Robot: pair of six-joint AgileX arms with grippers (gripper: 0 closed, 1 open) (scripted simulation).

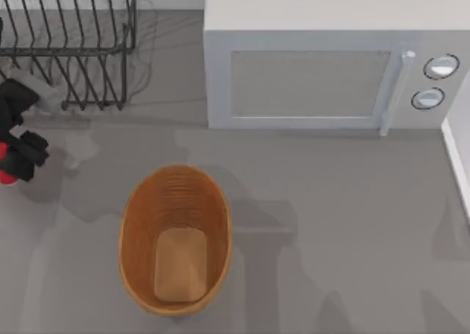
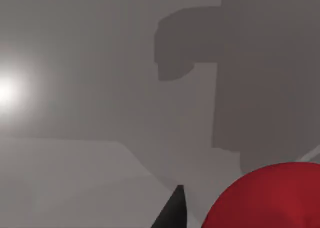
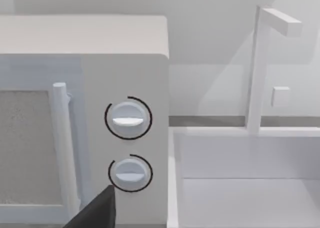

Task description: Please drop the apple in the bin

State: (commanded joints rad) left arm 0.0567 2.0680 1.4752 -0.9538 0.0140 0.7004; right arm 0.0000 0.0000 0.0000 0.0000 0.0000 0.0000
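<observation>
The apple (image 1: 6, 174) is a small red fruit at the far left edge of the table, held above the surface in my left gripper (image 1: 16, 160), which is shut on it. In the left wrist view the apple (image 2: 270, 200) looms large beside one black fingertip (image 2: 172, 214). The bin (image 1: 131, 224), an oval brown wicker basket with a flat tan bottom, stands on the table to the right of the apple and nearer the front, apart from the gripper. A dark part of my right gripper (image 3: 95, 213) shows in front of the microwave's knobs.
A black wire dish rack (image 1: 66, 40) stands at the back left, just behind my left arm. A white microwave (image 1: 308, 77) fills the back right. A white sink (image 3: 250, 188) with a faucet (image 3: 259, 62) lies to the microwave's right.
</observation>
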